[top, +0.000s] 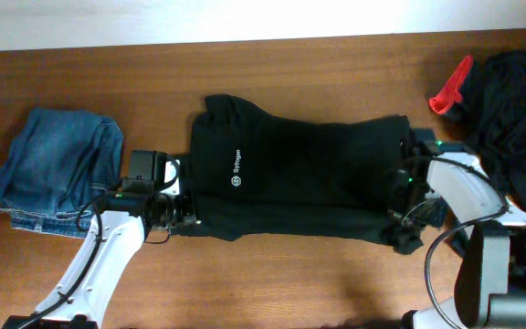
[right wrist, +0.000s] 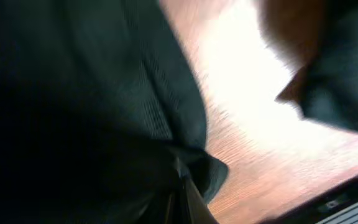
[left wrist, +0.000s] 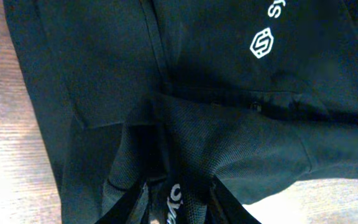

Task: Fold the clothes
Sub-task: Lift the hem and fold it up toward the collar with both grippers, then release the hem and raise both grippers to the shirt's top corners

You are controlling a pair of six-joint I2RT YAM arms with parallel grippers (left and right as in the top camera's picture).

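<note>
Black shirt (top: 309,174) lies spread flat across the middle of the table (top: 272,274). Its length runs from left to right, and a small white logo (top: 236,180) with lettering sits toward its left end. The strip along its near side is folded over.

My left gripper (top: 190,212) is at the shirt's near left corner. In the left wrist view its fingers (left wrist: 232,208) pinch a raised bunch of the fabric between them. My left arm slants up from the table's near edge on the left, and its wrist is turned right toward the cloth.

My right gripper (top: 398,217) is at the shirt's near right corner. In the right wrist view my fingers are pressed together on a fold of the dark fabric, which draws to a point at their tips. That arm rises from its base at the near right corner, reaches toward the far edge, then bends back left to the shirt.

Folded blue jeans (top: 57,169) lie near the left edge, just beyond my left wrist. A heap of black clothes (top: 519,119) sits at the far right corner, with a red cloth (top: 450,90) against its left side.
</note>
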